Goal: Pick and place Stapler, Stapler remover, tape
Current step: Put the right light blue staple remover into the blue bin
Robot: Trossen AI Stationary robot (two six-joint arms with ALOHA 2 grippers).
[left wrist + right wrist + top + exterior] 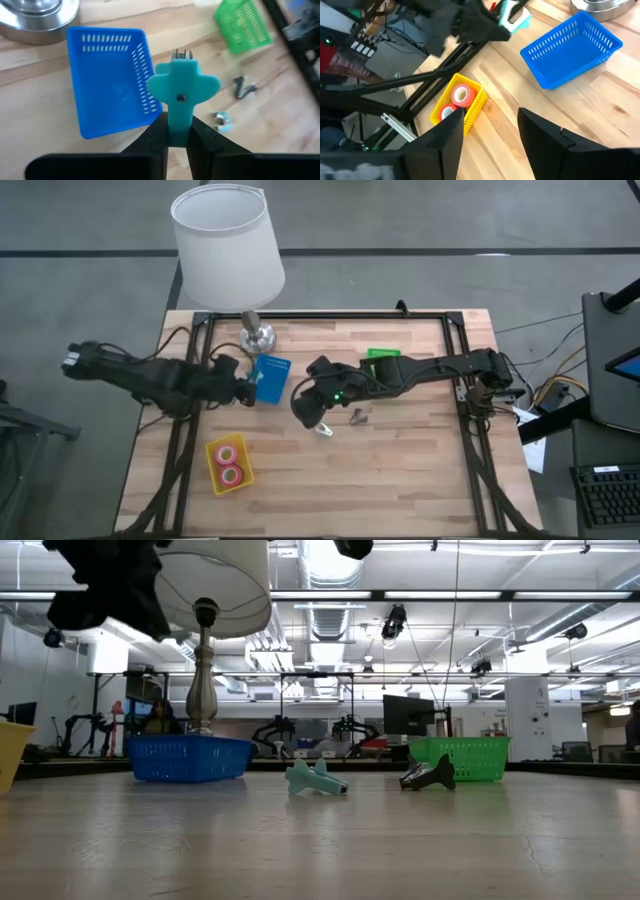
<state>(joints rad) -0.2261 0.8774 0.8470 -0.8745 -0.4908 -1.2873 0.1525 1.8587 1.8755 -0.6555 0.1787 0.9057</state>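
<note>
Counting the contents of the table gives three coloured trays, two rolls of tape, two teal staple removers and one black staple remover. The blue tray (271, 377) sits beside the lamp base (256, 336); the green tray (383, 356) lies farther along the back, partly under the right arm; the yellow tray (229, 464) stands near the front edge. Both rolls of tape (229, 463) lie flat in the yellow tray, side by side, both reddish-pink with white cores (447, 112).

The left gripper (176, 131) hangs above the near edge of the blue tray, clamped on the first teal staple remover (182, 95) by its handle end. This remover's long axis runs straight away from the fingers, with its metal claws at the far tip, above the tray's rim.

The second teal staple remover (315, 779) lies on the bare wood between the blue and green trays, long axis roughly level across the low view. Just beside it lies the black staple remover.

The right gripper (490, 137) hovers over the table centre, its fingers spread apart and holding nothing.
</note>
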